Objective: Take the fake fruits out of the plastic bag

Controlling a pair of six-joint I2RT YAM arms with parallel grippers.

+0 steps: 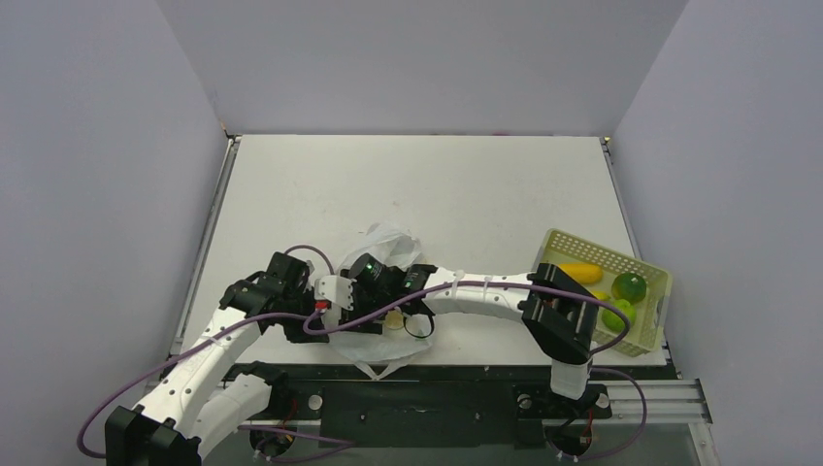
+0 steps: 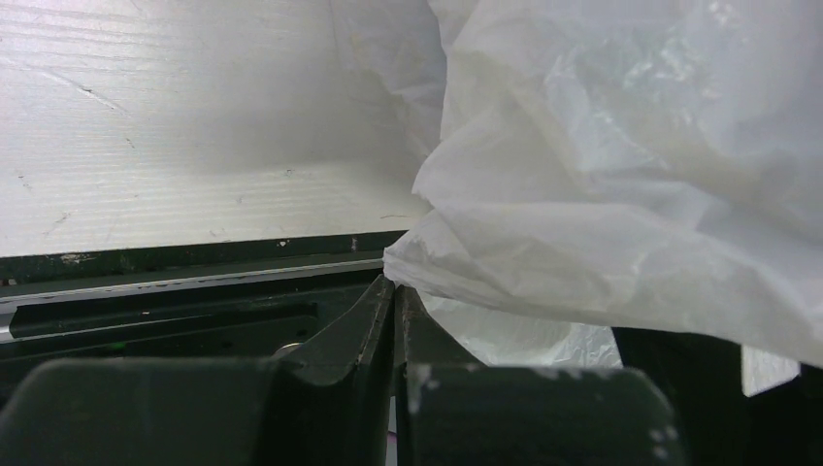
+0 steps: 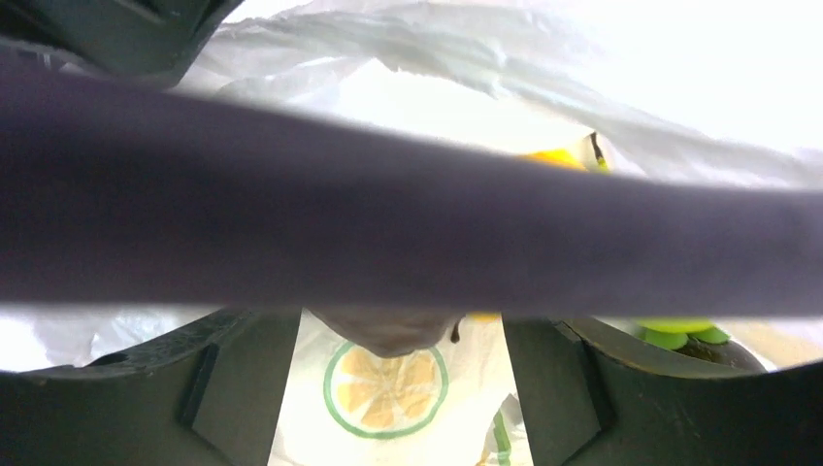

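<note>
Top external: perforated basket [image 1: 558, 243] at the counter's [image 1: 437, 184] right edge holds a banana [image 1: 579, 272] and two green fruits [image 1: 628, 287]; both arms meet at the crinkled plastic bag [image 1: 386, 243] near the front edge. Left wrist: left claw [image 2: 395, 291] closed, pinching bag film. Right wrist: right claw [image 3: 398, 398] open above the bag's citrus logo [image 3: 386, 388].

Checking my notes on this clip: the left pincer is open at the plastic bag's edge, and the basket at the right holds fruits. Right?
Not quite: the left pincer is shut, pinching the plastic bag at its edge, as the left wrist view shows. The basket at the right does hold fruits.
</note>
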